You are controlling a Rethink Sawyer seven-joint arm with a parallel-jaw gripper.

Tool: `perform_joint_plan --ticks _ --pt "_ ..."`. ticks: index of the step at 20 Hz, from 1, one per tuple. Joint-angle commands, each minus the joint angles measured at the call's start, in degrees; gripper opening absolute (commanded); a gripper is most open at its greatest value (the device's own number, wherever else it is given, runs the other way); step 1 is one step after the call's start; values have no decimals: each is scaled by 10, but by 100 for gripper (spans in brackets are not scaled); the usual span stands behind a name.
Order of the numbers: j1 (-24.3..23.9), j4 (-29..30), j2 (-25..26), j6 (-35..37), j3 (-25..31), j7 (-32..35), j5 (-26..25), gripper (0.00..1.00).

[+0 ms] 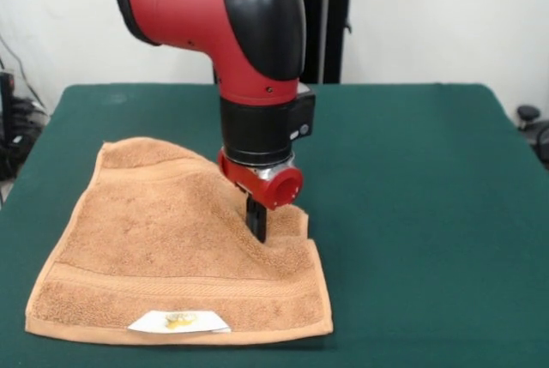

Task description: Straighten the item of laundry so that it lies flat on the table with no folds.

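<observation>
While the towel (163,248) lies spread over the near left part of the table (412,214), its label edge faces the camera and its far edge runs away toward the table's middle, so it sits nearly square to the table with only a slight skew; it is roughly square, so no long axis stands out. Orange-tan terry, it has a nubby looped pile, with a flatter woven band crossing near the front edge. A small white label (178,322) with a yellow mark sits on that front edge. Most of the cloth lies flat, but its far right corner is rumpled and raised. The table cover is dark green and felt-like. The gripper (256,222) comes straight down onto that raised part, its dark fingers close together and sunk into the cloth; whether they pinch it I cannot tell
</observation>
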Motion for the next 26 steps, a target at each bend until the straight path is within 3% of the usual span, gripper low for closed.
perform_joint_plan --ticks 1,10,26 --pt "50 43 26 -43 26 94 3 0" --pt "86 139 -24 -41 31 157 50 0" --pt "69 140 -21 -44 43 115 60 0"
